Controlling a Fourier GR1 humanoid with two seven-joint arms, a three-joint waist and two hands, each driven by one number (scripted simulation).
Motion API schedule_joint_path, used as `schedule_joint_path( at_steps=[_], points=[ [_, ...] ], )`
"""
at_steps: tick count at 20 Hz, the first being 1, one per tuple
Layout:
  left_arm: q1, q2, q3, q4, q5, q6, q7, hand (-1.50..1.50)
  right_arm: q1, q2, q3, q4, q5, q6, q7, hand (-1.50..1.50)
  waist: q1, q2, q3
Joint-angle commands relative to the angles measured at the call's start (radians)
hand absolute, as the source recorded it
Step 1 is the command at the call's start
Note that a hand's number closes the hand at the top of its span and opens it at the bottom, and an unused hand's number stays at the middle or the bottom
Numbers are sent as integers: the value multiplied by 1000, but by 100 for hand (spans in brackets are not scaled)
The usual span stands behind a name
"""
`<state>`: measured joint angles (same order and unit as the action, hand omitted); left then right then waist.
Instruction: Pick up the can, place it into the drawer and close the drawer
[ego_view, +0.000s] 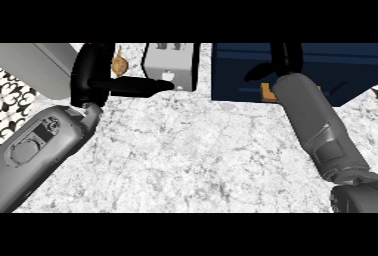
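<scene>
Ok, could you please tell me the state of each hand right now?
Left hand: open, resting, holding nothing.
Right hand: looks open over the drawer, holding nothing.

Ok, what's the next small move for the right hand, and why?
Probably draw the right hand back out of the drawer. An orange thing, likely the drawer's handle, shows on the front of the cabinet beside the wrist and apart from the hand. The placing looks done, and the arm would block closing the drawer.
</scene>
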<state>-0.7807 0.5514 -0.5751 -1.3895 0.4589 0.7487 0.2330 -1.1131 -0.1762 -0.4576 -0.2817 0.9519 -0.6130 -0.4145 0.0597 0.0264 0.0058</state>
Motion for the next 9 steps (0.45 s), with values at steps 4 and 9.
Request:
schedule_joint_path(
  at_steps=[4,9],
  points=[
    [56,-19,8,-20,-8,8,-25,-150,-68,87,-198,-41,-252,91,-78,-150,5,-5,-2],
    [143,22,42,-70,-13,-25,-56,-150,-77,71,-217,-27,-284,124,-114,-150,-3,-10,-5]
  ],
)
